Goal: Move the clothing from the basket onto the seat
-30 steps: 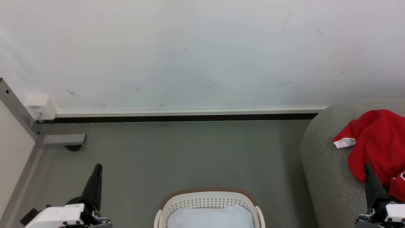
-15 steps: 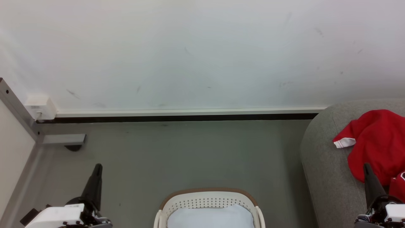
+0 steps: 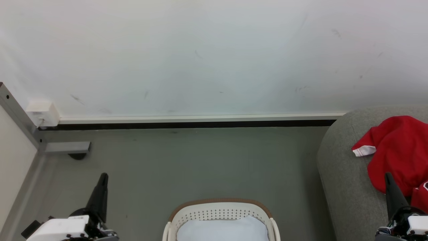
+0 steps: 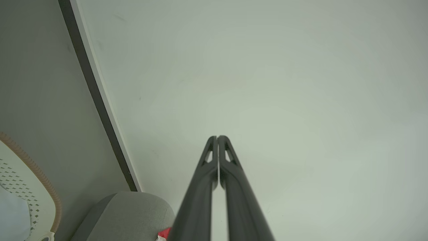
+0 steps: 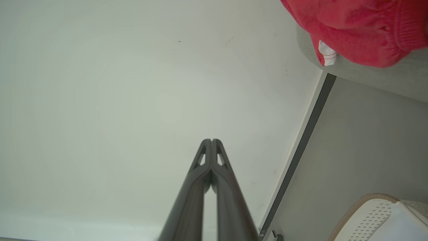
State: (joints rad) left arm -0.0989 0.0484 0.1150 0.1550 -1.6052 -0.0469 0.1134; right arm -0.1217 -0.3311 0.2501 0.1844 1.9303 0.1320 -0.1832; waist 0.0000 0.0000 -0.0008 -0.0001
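Grey floor (image 3: 187,167): a bare stretch across the middle of the head view, the widest free room, lying between the two grippers and above the basket.
Pale wall (image 3: 214,50): scuffed, taking the upper half of the head view; it meets the floor at a white skirting strip (image 3: 200,118) with a dark band under it.
Left edge: a slanted grey metal rail (image 3: 15,112) stands beside a white box (image 3: 42,113) on the wall; a short grey bar (image 3: 67,147) lies on the floor just below it.
Plastic basket (image 3: 220,202): bottom centre, cut off by the lower edge, with a brown rim and a perforated white wall; a smooth bluish-white pad (image 3: 222,231) lies inside.
Fabric seat (image 3: 341,174): a rounded grey corner at the right edge, near the basket, with a strip of floor between them.
Red clothing (image 3: 401,147): heaped on the seat at the right edge, a white-trimmed hem pointing left; more red cloth with a black-and-white mark sits at the lower right.
Jaws, left gripper (image 3: 104,175): lower left over bare floor, fingers pressed together, nothing between them, well apart from the basket.
Jaws, right gripper (image 3: 387,174): lower right, fingers pressed together and holding nothing; in the head view the tip overlaps the clothing, while the right wrist view shows the tips against bare wall, clear of the cloth.
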